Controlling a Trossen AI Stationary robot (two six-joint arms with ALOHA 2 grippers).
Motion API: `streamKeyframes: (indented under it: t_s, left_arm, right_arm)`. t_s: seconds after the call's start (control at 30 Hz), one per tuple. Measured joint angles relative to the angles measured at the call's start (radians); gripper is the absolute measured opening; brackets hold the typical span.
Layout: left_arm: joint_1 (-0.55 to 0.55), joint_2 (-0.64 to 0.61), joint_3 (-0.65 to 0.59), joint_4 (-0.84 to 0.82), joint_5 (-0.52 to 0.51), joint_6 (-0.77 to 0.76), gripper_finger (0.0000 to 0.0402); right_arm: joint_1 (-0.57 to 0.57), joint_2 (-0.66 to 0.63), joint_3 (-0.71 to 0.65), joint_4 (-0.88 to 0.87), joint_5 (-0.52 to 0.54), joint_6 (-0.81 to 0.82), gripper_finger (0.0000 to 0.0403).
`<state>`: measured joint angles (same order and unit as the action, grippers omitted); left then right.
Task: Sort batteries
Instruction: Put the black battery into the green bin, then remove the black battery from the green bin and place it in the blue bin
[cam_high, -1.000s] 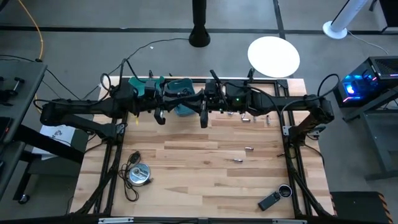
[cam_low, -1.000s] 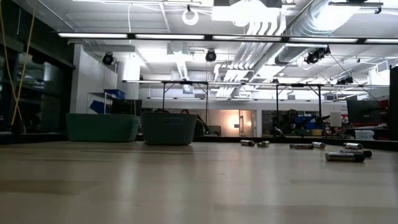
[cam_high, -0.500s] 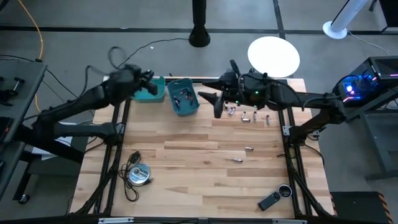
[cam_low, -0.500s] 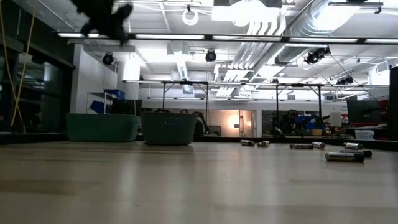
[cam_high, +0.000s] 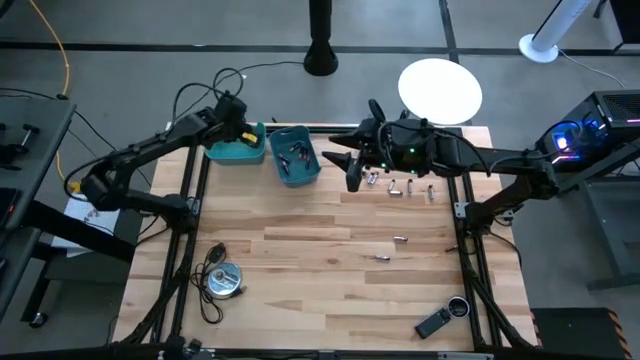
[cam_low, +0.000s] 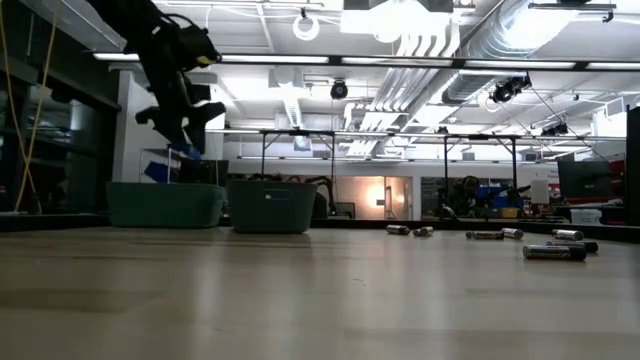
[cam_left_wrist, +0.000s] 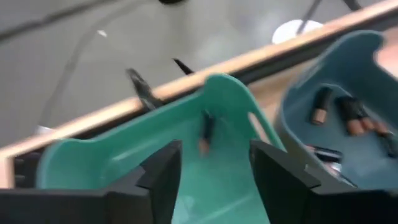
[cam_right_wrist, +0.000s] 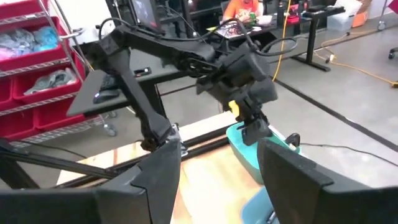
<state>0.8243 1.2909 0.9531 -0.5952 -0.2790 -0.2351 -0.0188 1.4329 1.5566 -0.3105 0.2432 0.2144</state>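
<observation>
The left hand (cam_high: 243, 135), fingers spread, hovers above the green bin (cam_high: 232, 150) at the worktop (cam_high: 320, 250) far edge. The blue bin (cam_high: 294, 157) holds batteries (cam_left_wrist: 339, 112). The right hand (cam_high: 350, 172), fingers spread, is beside loose cells (cam_high: 400, 185).

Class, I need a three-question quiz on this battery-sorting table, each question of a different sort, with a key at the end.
1. True or false: the left end effector is over the green bin, with its fingers apart.
2. Multiple choice: the loose batteries nearest the right end effector lie (A) inside the blue bin, (B) on the table at its far edge, (C) on the round silver disc.
3. Fill in: in the left wrist view, one battery is seen inside the ______ bin.

Key: 1 true; 2 B; 3 green.
</observation>
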Motion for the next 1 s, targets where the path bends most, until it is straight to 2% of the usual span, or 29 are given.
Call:
streamKeyframes:
  t_s: [0.17,0.27,0.37,0.5,0.6,0.7,0.77,0.87,0.93,1.0]
  left_arm:
    - [-0.017,-0.028,0.013,0.038,0.244,-0.046,0.0201]
    - [-0.066,-0.098,0.016,0.112,0.316,-0.07,0.0202]
    - [-0.123,-0.169,0.016,0.137,0.258,-0.07,0.0203]
    - [-0.138,-0.203,0.017,0.079,0.055,-0.127,0.0198]
    - [-0.078,-0.132,0.017,-0.052,0.119,-0.139,0.0189]
    - [-0.029,0.003,0.015,-0.16,0.147,-0.131,0.0176]
    - [-0.009,0.082,0.014,-0.188,0.155,-0.13,0.0166]
    - [-0.006,0.157,0.014,-0.189,0.232,-0.105,0.0154]
    - [-0.019,0.176,0.014,-0.197,0.282,-0.065,0.0148]
    - [-0.034,0.177,0.014,-0.218,0.27,-0.037,0.0145]
  right_arm:
    - [0.023,-0.053,0.0,-0.108,0.011,0.04,0.0206]
    - [0.041,-0.073,0.0,-0.221,0.074,0.076,0.0204]
    - [0.054,-0.081,0.0,-0.311,0.13,0.109,0.0204]
    - [0.054,-0.078,0.0,-0.356,0.149,0.136,0.0204]
    - [0.039,-0.076,0.0,-0.357,0.149,0.136,0.0204]
    - [0.017,-0.075,0.0,-0.356,0.149,0.136,0.0204]
    - [0.003,-0.075,0.0,-0.356,0.142,0.136,0.0204]
    - [-0.014,-0.075,0.0,-0.356,0.111,0.144,0.0204]
    - [-0.016,-0.075,0.0,-0.357,0.094,0.144,0.0204]
    - [-0.015,-0.075,0.0,-0.362,0.09,0.145,0.0204]
